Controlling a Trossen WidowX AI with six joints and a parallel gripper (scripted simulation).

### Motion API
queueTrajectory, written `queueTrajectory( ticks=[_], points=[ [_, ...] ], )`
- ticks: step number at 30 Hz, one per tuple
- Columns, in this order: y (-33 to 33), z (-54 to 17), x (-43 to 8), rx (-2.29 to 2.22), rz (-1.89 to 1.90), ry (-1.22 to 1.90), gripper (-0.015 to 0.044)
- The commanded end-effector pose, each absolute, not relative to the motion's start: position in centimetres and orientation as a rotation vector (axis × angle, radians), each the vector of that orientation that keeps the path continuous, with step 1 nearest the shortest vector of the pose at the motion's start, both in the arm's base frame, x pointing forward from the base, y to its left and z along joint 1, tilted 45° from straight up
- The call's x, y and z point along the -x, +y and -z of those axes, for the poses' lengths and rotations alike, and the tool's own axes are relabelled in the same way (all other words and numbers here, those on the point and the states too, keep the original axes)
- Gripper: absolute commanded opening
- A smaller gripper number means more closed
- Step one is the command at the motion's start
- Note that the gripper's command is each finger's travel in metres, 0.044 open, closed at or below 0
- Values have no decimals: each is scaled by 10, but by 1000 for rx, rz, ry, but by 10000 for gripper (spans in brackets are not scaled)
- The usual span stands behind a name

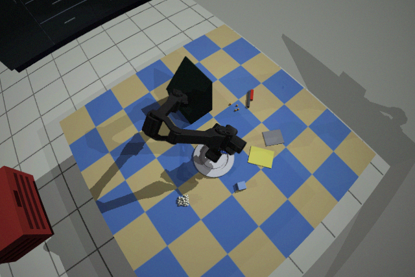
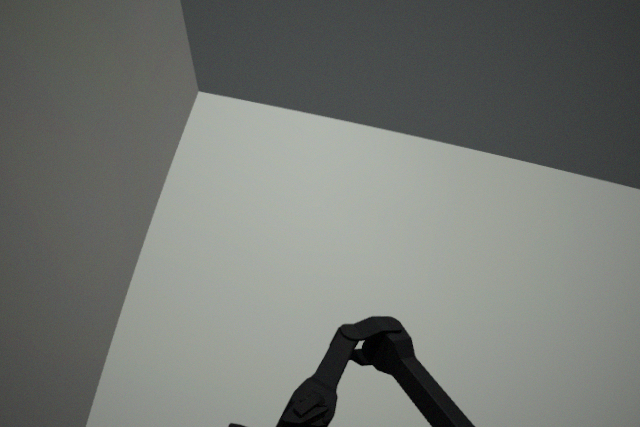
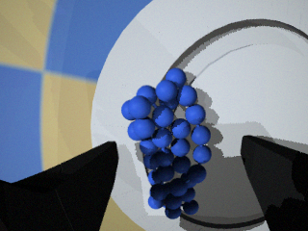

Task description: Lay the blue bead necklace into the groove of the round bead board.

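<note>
Now the claw stands wide, empty. Seen from the wrist, the necklace runs lengthwise across its closing line

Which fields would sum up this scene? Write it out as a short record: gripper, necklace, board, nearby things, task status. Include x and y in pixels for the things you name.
gripper: open [image 3: 179, 140], fingers on either side of the necklace, not gripping it
necklace: blue bead necklace [image 3: 175, 144], bunched in a heap across one side of the board
board: round bead board [image 1: 198, 167] [image 3: 115, 96], pale, with a ring-shaped groove
nearby: yellow square [image 1: 260, 157], grey square [image 1: 273, 137], blue cube [image 1: 240, 185], white beads [image 1: 183, 200]
task status: unfinished; necklace not laid around the groove
</note>
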State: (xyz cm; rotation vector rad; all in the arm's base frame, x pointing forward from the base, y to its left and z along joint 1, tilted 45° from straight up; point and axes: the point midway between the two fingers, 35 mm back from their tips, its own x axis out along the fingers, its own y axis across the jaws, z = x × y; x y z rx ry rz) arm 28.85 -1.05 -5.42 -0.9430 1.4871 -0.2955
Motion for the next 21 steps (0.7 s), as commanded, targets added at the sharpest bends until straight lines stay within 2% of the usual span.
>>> queueTrajectory(
  ticks=[1,4,15,21],
  points=[
    [-14,58,-288,954,292,1489,310],
    [-16,60,-288,955,292,1490,310],
    [-15,58,-288,945,296,1490,21],
    [-15,58,-288,945,296,1490,0]
  ],
)
